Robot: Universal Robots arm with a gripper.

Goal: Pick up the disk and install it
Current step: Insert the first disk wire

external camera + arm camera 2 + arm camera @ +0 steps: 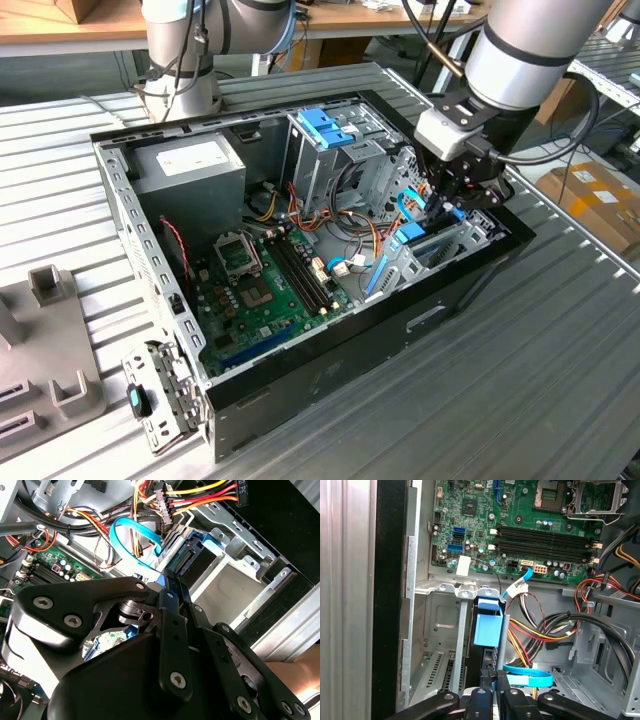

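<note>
Computer case (300, 375): open, lying on its side, motherboard (265, 290) exposed.
Drive bay (440, 630): grey metal, at the exterior view's right end of the case.
The disk (487, 626): standing on edge in the bay, blue frame showing, partly sunk between the guides.
Gripper (493, 682): directly over the disk, jaws apparently clamped on its outer edge.
Blue cable (527, 677): looped just beside the gripper.
Step, as judged: installing; pickup done. Seating calls for straight travel along the guides, clear of the cable.
</note>
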